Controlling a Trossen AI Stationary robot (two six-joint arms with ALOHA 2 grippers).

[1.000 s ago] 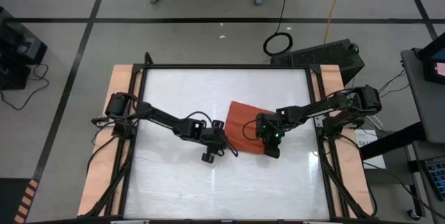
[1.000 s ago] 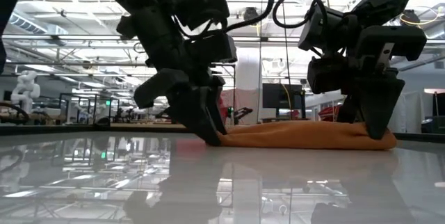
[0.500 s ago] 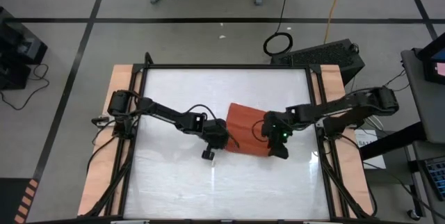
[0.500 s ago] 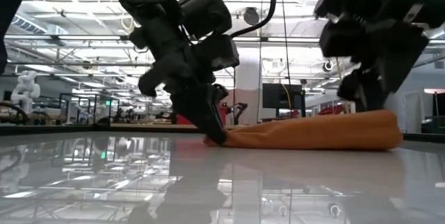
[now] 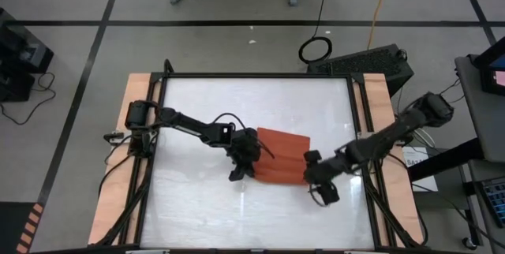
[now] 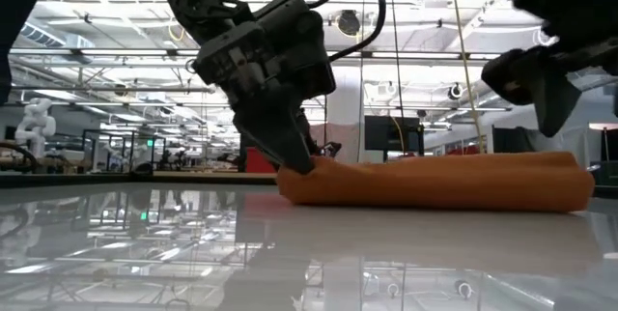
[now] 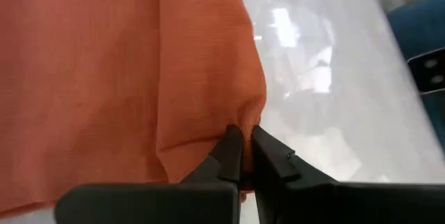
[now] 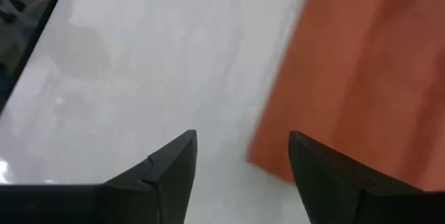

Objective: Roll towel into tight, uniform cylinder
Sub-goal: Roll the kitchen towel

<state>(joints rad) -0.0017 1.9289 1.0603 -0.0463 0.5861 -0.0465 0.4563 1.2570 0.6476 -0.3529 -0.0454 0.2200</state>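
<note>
The towel (image 5: pixel 282 157) is lying a little to the right of the middle of the white surface (image 5: pixel 205 112), folded over on itself into a flat, thick band with its long edges running roughly from 9 to 3 o'clock. Its left end is being held by the left hand (image 5: pixel 244 165), whose fingers (image 7: pixel 233 156) are pinched tight on a small tuck of cloth at the near-left corner; in the low view that hand (image 6: pixel 294 156) is seen bearing down onto the end of the band.

The right hand (image 5: pixel 323 190) is being carried clear of the cloth, toward 5 o'clock of the towel, lifted off the surface with its fingers (image 8: pixel 170 168) spread wide and nothing between them; only the towel's edge (image 8: pixel 361 78) is showing beside it in the right wrist view.

The step in hand is judged to be a regrip between turns of the roll. For it to be done well, the right end should be taken at the same depth along the edge as the left, so that both ends are being turned over together and no cone is formed. The cloth should be kept in light tension between the two hands and pressed low to the surface, since thin soft fabric is likely to slacken and unroll wherever it is let go
</note>
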